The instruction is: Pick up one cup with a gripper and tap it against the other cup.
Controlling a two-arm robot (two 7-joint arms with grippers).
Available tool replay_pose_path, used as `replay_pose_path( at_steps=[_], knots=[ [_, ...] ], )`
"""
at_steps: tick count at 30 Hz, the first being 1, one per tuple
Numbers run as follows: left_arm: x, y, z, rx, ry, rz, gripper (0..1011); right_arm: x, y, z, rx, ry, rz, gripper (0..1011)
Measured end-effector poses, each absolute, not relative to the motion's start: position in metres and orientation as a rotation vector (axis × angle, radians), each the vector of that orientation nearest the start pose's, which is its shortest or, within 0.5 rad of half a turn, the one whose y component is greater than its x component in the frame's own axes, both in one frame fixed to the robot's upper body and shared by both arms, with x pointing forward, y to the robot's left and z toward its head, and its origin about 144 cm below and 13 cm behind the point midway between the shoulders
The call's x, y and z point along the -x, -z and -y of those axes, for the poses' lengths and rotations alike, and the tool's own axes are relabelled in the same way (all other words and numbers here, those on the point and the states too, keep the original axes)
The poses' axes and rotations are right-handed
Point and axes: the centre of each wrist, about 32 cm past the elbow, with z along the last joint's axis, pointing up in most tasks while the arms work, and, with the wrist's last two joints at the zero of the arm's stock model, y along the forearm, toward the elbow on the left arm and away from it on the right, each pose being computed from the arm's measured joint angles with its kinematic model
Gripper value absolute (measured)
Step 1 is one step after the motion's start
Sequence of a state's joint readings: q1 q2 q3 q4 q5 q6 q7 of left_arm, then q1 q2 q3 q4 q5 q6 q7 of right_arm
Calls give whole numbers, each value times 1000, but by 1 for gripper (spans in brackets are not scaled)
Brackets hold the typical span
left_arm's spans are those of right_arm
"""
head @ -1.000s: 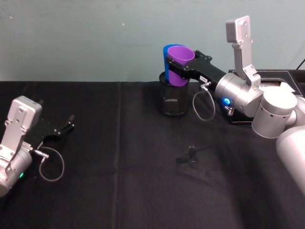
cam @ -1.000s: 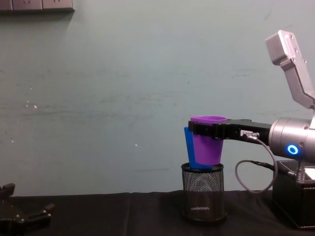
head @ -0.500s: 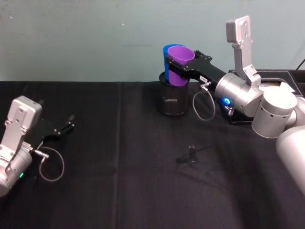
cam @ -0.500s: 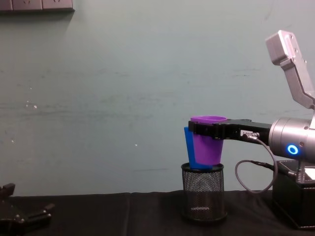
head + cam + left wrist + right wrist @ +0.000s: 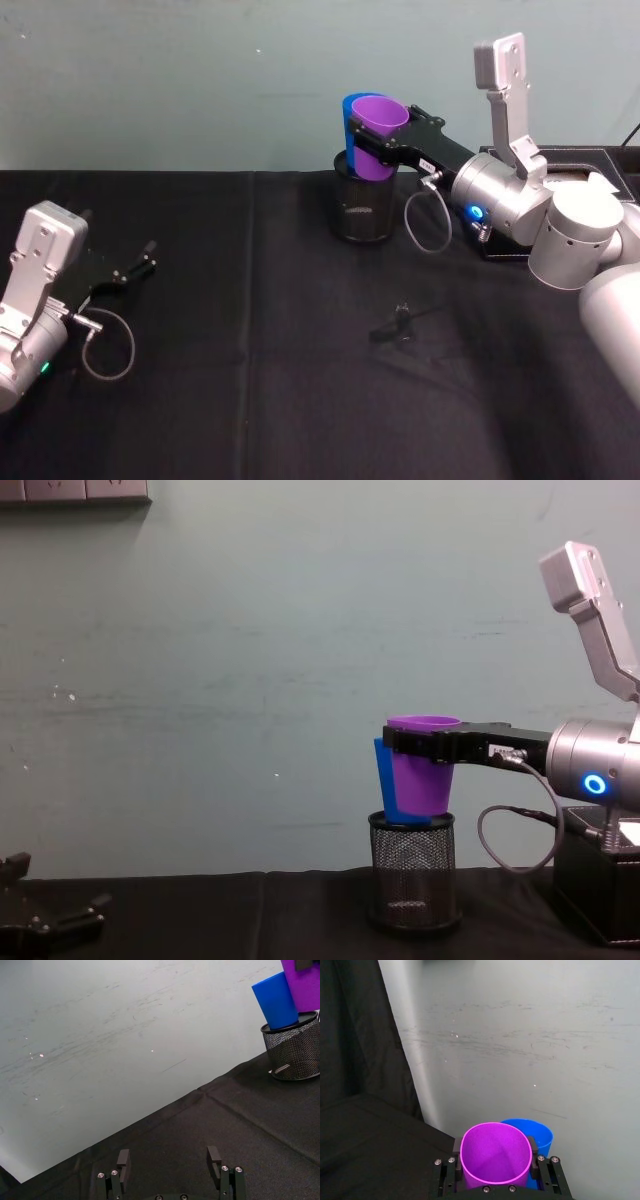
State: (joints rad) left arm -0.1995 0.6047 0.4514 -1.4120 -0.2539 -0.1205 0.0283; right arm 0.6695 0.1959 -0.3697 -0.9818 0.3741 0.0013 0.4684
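Head view: over the black table (image 5: 300, 400), the right gripper (image 5: 380, 137) reaches to the black mesh pen holder (image 5: 362, 212) that props up the blue cup (image 5: 347, 122). Its jaws are clamped on the purple cup (image 5: 380, 120), held aloft and apparently touching the blue one for the tap. The left gripper (image 5: 168, 1157) lies parked at the left, fingers apart.

Illumination is diffuse and moderately bright: the pale wall (image 5: 200, 680) is evenly lit, the black tablecloth (image 5: 250, 400) shows soft highlights along its creases, the purple cup (image 5: 495, 1155) darkens toward its base, and the blue ring light (image 5: 595, 784) glows.
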Motion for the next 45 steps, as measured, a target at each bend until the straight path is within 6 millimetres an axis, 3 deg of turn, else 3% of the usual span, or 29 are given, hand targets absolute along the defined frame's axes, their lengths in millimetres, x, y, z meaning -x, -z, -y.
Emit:
replay_pose_path(
  at_steps=[45],
  knots=[
    [-489,-1140,-310,-304,-1248,285,1000,-629,-1217,224,-3,915,6,726]
  ],
)
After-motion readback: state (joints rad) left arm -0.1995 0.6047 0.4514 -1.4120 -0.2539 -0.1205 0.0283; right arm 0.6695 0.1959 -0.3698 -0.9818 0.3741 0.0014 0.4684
